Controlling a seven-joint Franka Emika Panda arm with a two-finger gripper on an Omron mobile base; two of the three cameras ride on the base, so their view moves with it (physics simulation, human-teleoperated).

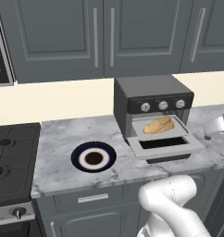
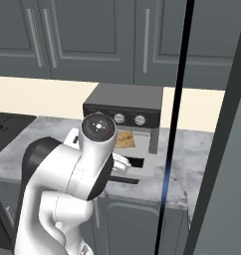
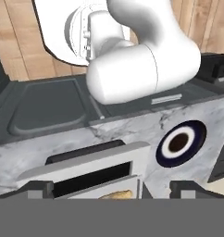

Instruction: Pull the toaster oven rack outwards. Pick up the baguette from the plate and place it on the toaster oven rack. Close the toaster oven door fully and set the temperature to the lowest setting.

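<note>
The toaster oven door [image 1: 165, 147] hangs open over the bench [image 1: 58, 139], with the baguette [image 1: 158, 125] already on the pulled-out rack [image 1: 181, 131]. Your hand [image 3: 111, 190] hovers above, fingers released and empty. The door looks stiff and hinged; lift its front handle edge.

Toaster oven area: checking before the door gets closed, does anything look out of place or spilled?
Nothing stands out. The baguette lies on the pulled-out toaster oven rack, the toaster oven door hangs open, and the plate sits bare on the counter.
</note>
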